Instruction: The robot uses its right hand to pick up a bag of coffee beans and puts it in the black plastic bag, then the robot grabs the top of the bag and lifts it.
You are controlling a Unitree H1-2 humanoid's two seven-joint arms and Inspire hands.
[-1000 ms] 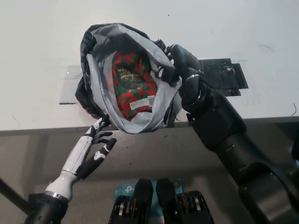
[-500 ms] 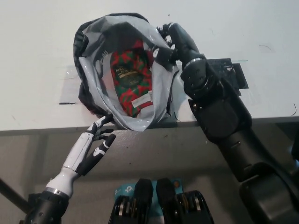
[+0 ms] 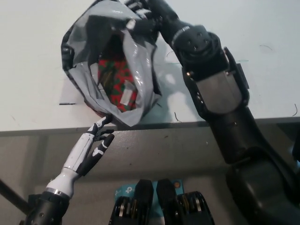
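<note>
Head view: black right hand (image 3: pixel 143 16) clenches the upper rim of the black plastic bag with grey lining (image 3: pixel 93 51), likely for the lift; red-green patterned coffee bean bag (image 3: pixel 117 84) sits inside. White left hand (image 3: pixel 96 143) rests below the white table (image 3: pixel 33 70) edge, fingers released, holding nothing.

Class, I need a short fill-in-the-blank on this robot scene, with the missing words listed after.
1. The right hand grips the bag's ____.
2. Inside the bag lies a red and ____ coffee pack.
3. The left hand rests by the ____ edge of the table.
Missing words: top; green; front
</note>
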